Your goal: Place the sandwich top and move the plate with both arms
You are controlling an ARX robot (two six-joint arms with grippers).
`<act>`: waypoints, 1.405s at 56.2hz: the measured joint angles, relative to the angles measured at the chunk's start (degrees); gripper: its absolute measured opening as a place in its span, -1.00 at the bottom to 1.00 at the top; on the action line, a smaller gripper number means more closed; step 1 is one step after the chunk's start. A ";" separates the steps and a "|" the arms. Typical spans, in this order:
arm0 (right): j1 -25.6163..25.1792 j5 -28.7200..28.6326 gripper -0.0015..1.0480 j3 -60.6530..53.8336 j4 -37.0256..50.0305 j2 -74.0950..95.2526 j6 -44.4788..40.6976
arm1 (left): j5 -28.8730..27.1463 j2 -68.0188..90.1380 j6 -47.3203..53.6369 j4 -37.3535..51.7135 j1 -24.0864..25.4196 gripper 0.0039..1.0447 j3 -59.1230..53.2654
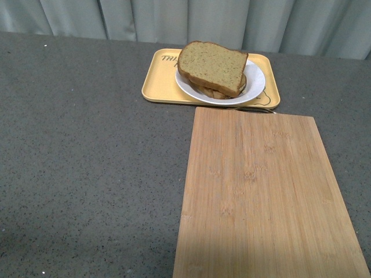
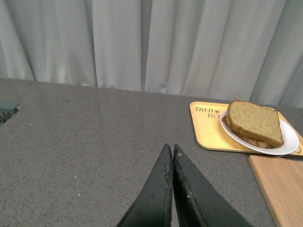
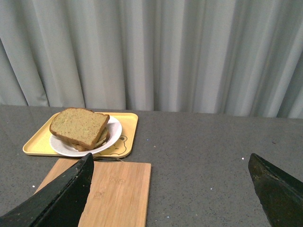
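Sitting flat, the sandwich top [image 1: 212, 66] caps the stack on the plate [image 1: 255, 78] — we see its rounded edge toward the tray's [image 1: 159, 81] left; left gripper [image 2: 171, 153] clenched, right gripper [image 3: 170, 163] spread wide.

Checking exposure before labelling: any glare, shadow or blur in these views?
Front view: soft even light, white plate bright but not blown, faint shadow lower left. Left wrist view: shut left gripper slightly soft. Right wrist view: open right gripper fingers dark, detail lost; bread sharp.
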 joint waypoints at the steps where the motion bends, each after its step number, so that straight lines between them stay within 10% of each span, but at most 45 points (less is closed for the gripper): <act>1: 0.00 -0.02 0.82 0.00 0.00 0.00 0.00 | -0.02 -0.79 0.02 -0.74 0.00 -0.93 0.00; 79: 0.00 0.00 0.82 0.00 0.00 0.00 0.00 | 0.00 -34.05 0.02 -33.55 0.00 -0.77 -0.02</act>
